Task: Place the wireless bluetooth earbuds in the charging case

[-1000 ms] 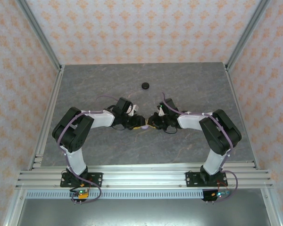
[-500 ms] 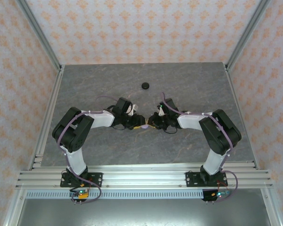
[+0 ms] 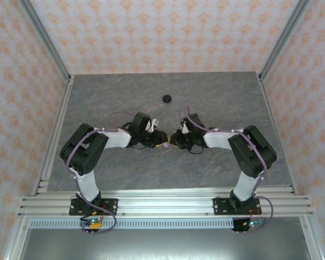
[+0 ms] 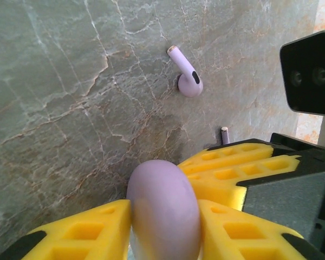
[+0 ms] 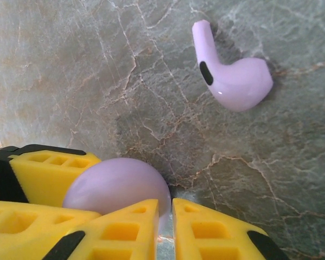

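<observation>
Grey marbled table (image 3: 216, 108) boxed in by patterned walls (image 3: 151, 32); from above we see both arms bent inward to meet mid-table; left gripper (image 3: 160, 144) and right gripper (image 3: 175, 144) sit tip to tip with the lavender case (image 3: 167, 145) between them; we judge one steadies it so the other can work the lid; a black disc (image 3: 166, 98) sits well apart, farther back; finger state is too small to read from up here.

Left wrist: its yellow fingers (image 4: 81, 233) pinch the case from both sides, rounded end poking out over the table; the right gripper's finger comes in from the right, touching or just beside the case, we can't tell which; one lavender earbud (image 4: 187, 78) lies loose on the table beyond the case, apart from it; long axis diagonal, stem up-left, bulb lower-right; a second pale stem tip (image 4: 224, 134) pokes up behind the right gripper's finger, rest hidden.

Right wrist: its own fingers are nearly pressed together, only a thin slit; a pale edge sits in that slit and the case bulges just above it; we read this as a nip on the case's edge, not certain; the left gripper's finger is at the left, against the case; the earbud lies on its side up-right of the case, apart; stem points up and slightly left, bulb to the right, dark patch facing us; we judge no earbud is in the case yet.
</observation>
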